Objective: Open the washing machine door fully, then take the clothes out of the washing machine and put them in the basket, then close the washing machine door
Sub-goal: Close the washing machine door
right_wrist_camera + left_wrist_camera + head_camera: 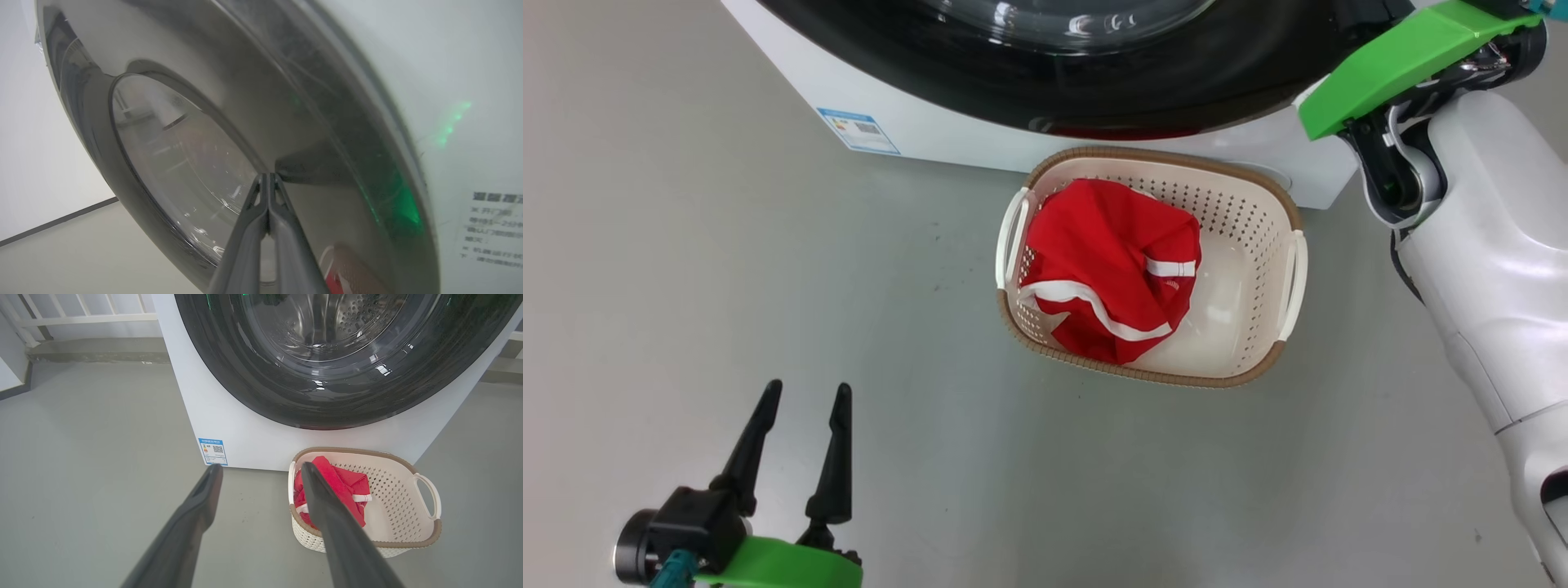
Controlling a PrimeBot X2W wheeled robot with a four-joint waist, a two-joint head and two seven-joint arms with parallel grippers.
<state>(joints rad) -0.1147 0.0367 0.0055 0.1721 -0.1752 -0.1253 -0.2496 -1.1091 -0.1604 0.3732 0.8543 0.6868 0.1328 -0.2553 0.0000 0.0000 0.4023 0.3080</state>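
Grey floor (727, 286) bears white washing machine (931, 131); basket (1241, 220) on floor, just beside machine front.

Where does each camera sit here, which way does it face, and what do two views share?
Head view: high up, looking down at the floor, the basket with the clothes and the washing machine; open left gripper lower left, pale right forearm at right.
Left wrist view: low, facing the washing machine door above its own spread fingers and the basket behind and right of the right finger.
Right wrist view: close to the door's glossy rim, along the shut right gripper.
Shared: head and left wrist views both show basket, clothes, blue sticker.
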